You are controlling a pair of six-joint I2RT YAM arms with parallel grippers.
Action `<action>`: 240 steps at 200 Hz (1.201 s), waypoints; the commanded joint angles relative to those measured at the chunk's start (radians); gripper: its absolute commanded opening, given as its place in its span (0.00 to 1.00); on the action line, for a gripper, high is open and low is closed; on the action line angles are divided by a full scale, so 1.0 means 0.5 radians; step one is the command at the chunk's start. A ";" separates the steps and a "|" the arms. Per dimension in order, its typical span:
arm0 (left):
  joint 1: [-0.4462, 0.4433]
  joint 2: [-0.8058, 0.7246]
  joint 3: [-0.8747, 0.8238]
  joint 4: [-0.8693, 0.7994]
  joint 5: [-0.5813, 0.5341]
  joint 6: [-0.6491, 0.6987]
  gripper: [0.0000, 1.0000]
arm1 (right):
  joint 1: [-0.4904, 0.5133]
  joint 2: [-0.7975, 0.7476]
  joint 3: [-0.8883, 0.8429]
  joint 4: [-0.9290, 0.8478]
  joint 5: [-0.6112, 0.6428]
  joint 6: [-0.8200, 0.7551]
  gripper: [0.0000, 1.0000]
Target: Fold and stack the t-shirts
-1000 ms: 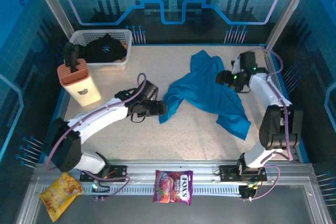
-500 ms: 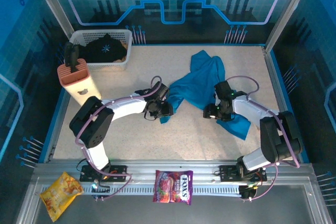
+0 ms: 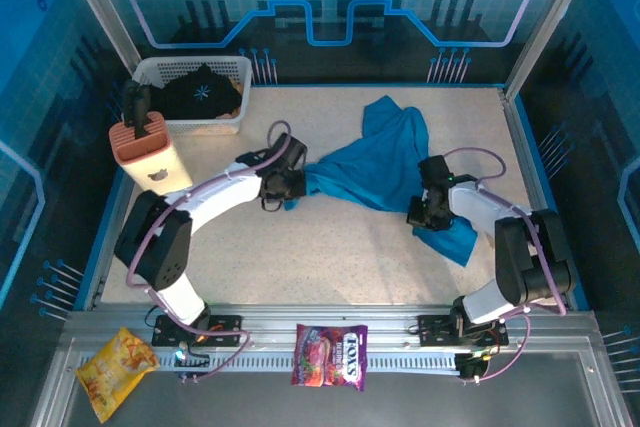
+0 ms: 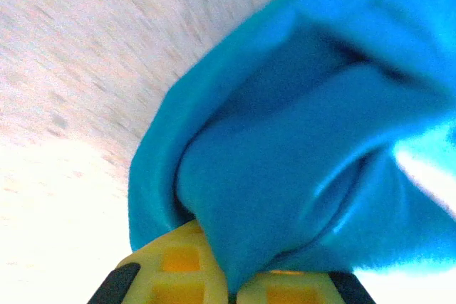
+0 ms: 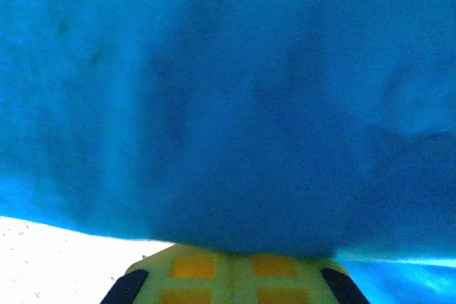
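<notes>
The teal-blue t-shirt (image 3: 380,162) lies crumpled across the middle of the table, stretched between both arms. My left gripper (image 3: 291,187) is shut on the shirt's left corner; in the left wrist view the cloth (image 4: 285,147) bunches out from between the yellow fingers (image 4: 178,265). My right gripper (image 3: 422,209) is shut on the shirt's lower right part, and blue cloth (image 5: 228,105) lies beyond the tips of the yellow pads (image 5: 192,272) in the right wrist view. The black t-shirt (image 3: 203,92) with a pale starburst print lies in the white basket (image 3: 160,71) at the back left.
A peach knife-block-like holder (image 3: 150,154) stands by the left edge, close to the left arm. A snack bag (image 3: 116,367) and a candy packet (image 3: 330,355) lie on the metal rail at the front.
The left gripper has pulled the shirt's corner left and toward the back, drawing the cloth out flatter. The right gripper has moved down and toward the front and closed on the cloth.
</notes>
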 commanded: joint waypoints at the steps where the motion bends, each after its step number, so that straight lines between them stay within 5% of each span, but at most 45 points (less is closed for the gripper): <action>1: 0.108 -0.091 0.165 -0.190 -0.244 0.232 0.00 | -0.045 -0.139 -0.028 -0.111 0.052 -0.030 0.00; 24: 0.189 -0.028 0.317 -0.228 -0.338 0.369 0.00 | -0.089 -0.229 -0.048 -0.167 0.054 -0.054 0.00; 52: 0.234 0.085 0.489 -0.261 -0.451 0.480 0.13 | -0.142 -0.327 -0.056 -0.243 0.071 -0.074 0.00; 84: 0.240 0.195 0.679 -0.328 -0.463 0.564 0.75 | -0.180 -0.394 -0.051 -0.279 0.077 -0.099 0.00; 101: 0.231 0.188 0.705 -0.353 -0.424 0.541 0.91 | -0.168 -0.389 -0.024 -0.274 -0.026 -0.101 0.01; 120: 0.211 0.112 0.659 -0.368 -0.408 0.496 0.99 | -0.032 -0.378 0.032 -0.251 -0.110 -0.098 0.19; 146: 0.201 -0.032 0.538 -0.425 -0.354 0.404 0.99 | 0.318 -0.268 0.229 -0.248 -0.079 -0.103 0.45; 167: 0.201 -0.102 0.398 -0.491 -0.264 0.303 0.96 | 0.549 -0.077 0.396 -0.201 -0.069 -0.149 0.56; 197: 0.201 -0.182 0.057 -0.354 -0.049 0.131 0.74 | 0.804 0.242 0.618 -0.142 -0.046 -0.241 0.55; 240: 0.211 -0.219 -0.189 -0.194 -0.139 0.015 0.69 | 1.048 0.683 1.091 -0.116 -0.091 -0.396 0.51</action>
